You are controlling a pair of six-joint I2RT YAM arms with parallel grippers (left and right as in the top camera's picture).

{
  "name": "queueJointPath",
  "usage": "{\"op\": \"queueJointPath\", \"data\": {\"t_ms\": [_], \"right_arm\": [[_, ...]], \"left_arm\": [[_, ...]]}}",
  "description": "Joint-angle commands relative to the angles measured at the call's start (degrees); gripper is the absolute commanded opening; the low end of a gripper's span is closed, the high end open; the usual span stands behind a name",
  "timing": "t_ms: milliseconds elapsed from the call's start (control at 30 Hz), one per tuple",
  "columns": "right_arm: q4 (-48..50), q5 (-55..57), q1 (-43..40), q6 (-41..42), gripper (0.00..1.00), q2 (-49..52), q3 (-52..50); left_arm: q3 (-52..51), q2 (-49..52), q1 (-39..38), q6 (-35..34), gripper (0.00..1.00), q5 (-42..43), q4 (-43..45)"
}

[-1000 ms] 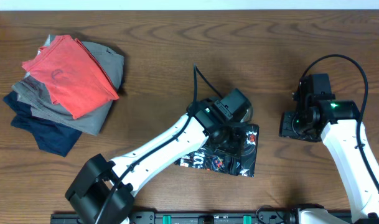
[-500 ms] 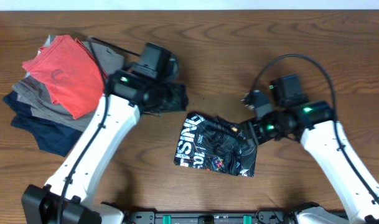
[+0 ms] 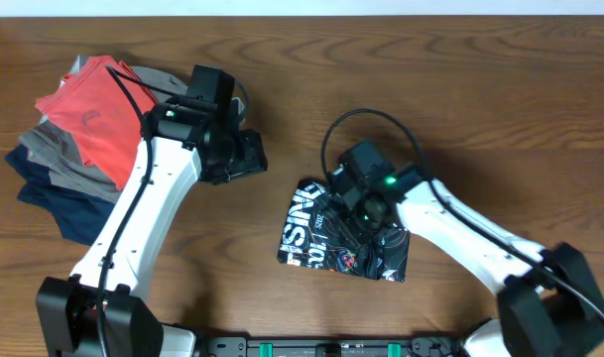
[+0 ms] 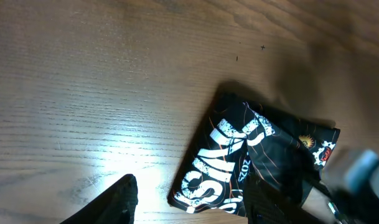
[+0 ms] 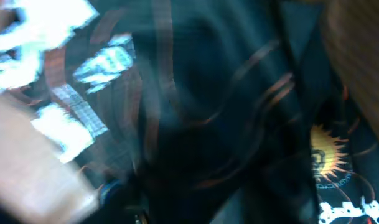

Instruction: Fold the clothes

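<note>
The black jersey [image 3: 326,243] lies folded into a small rectangle on the table's front middle, white lettering up. It also shows in the left wrist view [image 4: 239,155] and fills the right wrist view [image 5: 226,112], blurred and very close. My right gripper [image 3: 354,203] is low over the jersey's upper part; its jaws are hidden in dark blur. My left gripper [image 3: 244,159] hangs open and empty above bare wood, up and left of the jersey, with its fingers [image 4: 189,208] spread about halfway.
A pile of folded garments sits at the far left: a red shirt [image 3: 103,119] on top, grey [image 3: 148,193] and navy [image 3: 68,213] ones beneath. The wooden table [image 3: 460,89] extends behind and to the right.
My right arm has swung left from the jersey's right edge onto its upper part. My left gripper has shifted a good way left, away from the jersey.
</note>
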Motion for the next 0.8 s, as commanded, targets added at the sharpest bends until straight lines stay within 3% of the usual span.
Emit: {"op": "queueJointPath", "data": {"t_ms": [0,133,233,333,467,567,767], "right_arm": [[-0.2,11.8,0.2,10.0,0.03,1.2,0.0],[-3.5,25.4,-2.3,27.8,0.01,-1.8,0.2],[-3.4,25.5,-5.7,28.2,0.03,-4.5,0.2],[-4.7,23.8,-8.5,25.3,0.13,-4.9,0.2],[-8.3,25.2,-10.3,22.6,0.18,-3.5,-0.1],[-11.2,29.6,-11.7,24.9,0.38,-2.8,-0.1],[-15.6,33.6,-17.0,32.3,0.40,-2.8,-0.1]], "left_arm": [[-0.4,0.2,0.2,-0.7,0.56,-0.3,-0.2],[-0.4,0.2,0.2,-0.7,0.56,-0.3,-0.2],[-0.4,0.2,0.2,-0.7,0.56,-0.3,-0.2],[-0.4,0.2,0.2,-0.7,0.56,-0.3,-0.2],[-0.4,0.2,0.2,-0.7,0.56,-0.3,-0.2],[-0.4,0.2,0.2,-0.7,0.56,-0.3,-0.4],[-0.4,0.2,0.2,-0.7,0.57,-0.3,-1.5]]}}
